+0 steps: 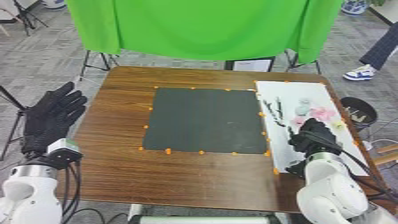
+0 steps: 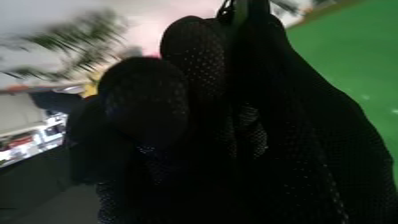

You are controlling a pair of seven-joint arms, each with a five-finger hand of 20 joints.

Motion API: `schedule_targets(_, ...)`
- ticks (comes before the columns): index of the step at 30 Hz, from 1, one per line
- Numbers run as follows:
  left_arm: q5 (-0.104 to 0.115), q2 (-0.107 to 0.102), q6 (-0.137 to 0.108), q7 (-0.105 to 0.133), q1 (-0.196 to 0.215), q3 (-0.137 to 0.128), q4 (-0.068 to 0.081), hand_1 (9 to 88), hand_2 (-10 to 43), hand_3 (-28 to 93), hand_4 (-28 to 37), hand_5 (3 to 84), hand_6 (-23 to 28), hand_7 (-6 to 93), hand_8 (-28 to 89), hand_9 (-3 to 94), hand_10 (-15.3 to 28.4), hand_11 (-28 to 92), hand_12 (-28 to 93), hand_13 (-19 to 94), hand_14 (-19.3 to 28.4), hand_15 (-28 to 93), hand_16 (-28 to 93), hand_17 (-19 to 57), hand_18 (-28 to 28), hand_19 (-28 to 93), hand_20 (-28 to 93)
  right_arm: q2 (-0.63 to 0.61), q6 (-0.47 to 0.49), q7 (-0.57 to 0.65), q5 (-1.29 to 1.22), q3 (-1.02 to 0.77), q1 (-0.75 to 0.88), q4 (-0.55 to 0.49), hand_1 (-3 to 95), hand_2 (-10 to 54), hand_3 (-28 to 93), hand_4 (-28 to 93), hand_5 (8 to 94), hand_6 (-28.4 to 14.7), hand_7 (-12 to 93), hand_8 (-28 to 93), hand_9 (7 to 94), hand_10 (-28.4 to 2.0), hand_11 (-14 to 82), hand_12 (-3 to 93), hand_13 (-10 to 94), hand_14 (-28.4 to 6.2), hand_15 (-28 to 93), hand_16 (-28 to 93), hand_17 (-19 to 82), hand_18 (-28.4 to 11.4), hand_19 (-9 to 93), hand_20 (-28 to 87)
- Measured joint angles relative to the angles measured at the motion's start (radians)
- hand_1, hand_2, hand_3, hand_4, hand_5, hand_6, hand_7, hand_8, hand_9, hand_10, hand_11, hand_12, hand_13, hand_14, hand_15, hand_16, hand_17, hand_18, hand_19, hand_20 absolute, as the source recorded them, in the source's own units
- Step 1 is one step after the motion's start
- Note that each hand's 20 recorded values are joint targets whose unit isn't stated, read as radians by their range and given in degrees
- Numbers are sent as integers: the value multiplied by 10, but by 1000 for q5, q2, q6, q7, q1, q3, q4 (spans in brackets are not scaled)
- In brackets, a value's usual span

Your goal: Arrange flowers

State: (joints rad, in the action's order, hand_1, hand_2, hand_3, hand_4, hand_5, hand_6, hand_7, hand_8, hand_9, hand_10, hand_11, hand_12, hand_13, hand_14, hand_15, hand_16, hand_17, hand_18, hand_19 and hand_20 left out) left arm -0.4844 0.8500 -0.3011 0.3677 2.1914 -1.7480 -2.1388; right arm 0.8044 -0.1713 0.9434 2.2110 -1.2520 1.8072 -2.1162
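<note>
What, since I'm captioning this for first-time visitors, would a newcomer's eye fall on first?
Most likely the bright green cloth hanging beyond the far edge of the brown table. Next, probably, the large dark mat in the table's middle, then the pink flowers on the white sheet at its right, beside the right robot hand.

One table [image 1: 115, 120], one dark mat [image 1: 204, 120], one white sheet [image 1: 281, 146] and one green cloth [image 1: 204, 25] are seen. One left hand [image 1: 53, 117] and one right hand [image 1: 313, 136] are counted. The flowers [image 1: 321, 113] cannot be counted
</note>
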Motion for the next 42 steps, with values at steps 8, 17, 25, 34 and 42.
schedule_targets(8, 7, 0, -2, 3, 12, -7, -2, 278, 89, 709, -283, 426, 104, 121, -68, 356, 168, 231, 137, 226, 165, 360, -60, -62, 155, 345, 93, -2, 6, -7, -22, 34, -71, -36, 534, -95, 745, -28, 727, -94, 536, 200, 937, -71, 226, 528, 937, -44, 454, 459, 706, -143, 820, 376)
schedule_targets(17, 63, -15, -21, 29, 61, -79, -11, 270, 95, 705, -283, 423, 102, 117, -68, 352, 169, 225, 135, 222, 168, 357, -59, -61, 154, 343, 93, 76, 11, -14, -33, 284, -313, 28, 535, -95, 743, -25, 725, -93, 540, 198, 937, -70, 230, 523, 937, -44, 456, 461, 709, -140, 820, 374)
schedule_targets(25, 118, -44, -12, 33, 133, -183, -12, 262, 100, 702, -283, 416, 102, 105, -64, 346, 167, 210, 135, 217, 166, 342, -58, -63, 153, 336, 92, 205, 23, -36, -47, 477, -517, 125, 534, -95, 745, -25, 725, -93, 541, 197, 937, -69, 232, 521, 937, -44, 458, 459, 710, -140, 822, 372)
schedule_targets(34, 117, -64, -6, 15, 122, -161, -8, 261, 101, 702, -283, 414, 101, 104, -62, 344, 167, 209, 139, 215, 167, 337, -51, -64, 153, 335, 95, 345, 59, -33, -100, 579, -657, 280, 533, -95, 745, -22, 727, -92, 542, 194, 937, -72, 240, 513, 937, -44, 460, 453, 714, -140, 822, 368)
schedule_targets(42, 118, -86, -11, 15, 111, -143, -8, 263, 101, 701, -283, 414, 101, 104, -62, 344, 168, 208, 139, 214, 166, 336, -49, -64, 152, 333, 96, 463, 84, 7, -89, 654, -722, 417, 534, -95, 744, -22, 731, -92, 540, 194, 937, -71, 243, 505, 937, -44, 465, 445, 718, -141, 823, 362)
